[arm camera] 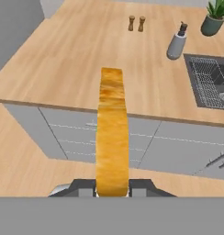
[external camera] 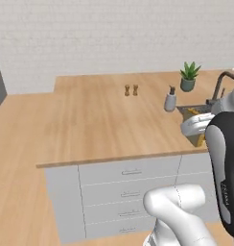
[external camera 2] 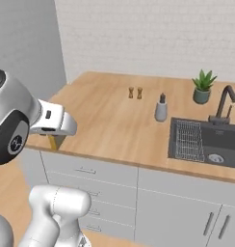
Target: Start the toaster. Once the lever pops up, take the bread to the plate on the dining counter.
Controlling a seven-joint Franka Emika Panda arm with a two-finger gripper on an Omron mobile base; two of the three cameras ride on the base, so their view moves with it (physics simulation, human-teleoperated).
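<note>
Hand view: the square tan bread slice [arm camera: 112, 147] is being held edge-on in the closed gripper [arm camera: 112, 186], above the floor before the light-wood surface [arm camera: 86, 59]. Toasting is judged done; delivery to the plate is remaining.

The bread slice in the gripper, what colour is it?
The bread is golden orange-brown, mottled darker near its top, best seen in the hand view.

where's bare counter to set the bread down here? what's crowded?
Gripper holds the bread. The dining counter is bare across its near and left stretch, from the front edge up to the two shakers. Crowded at the right: soap bottle, sink, faucet, potted plant.
</note>
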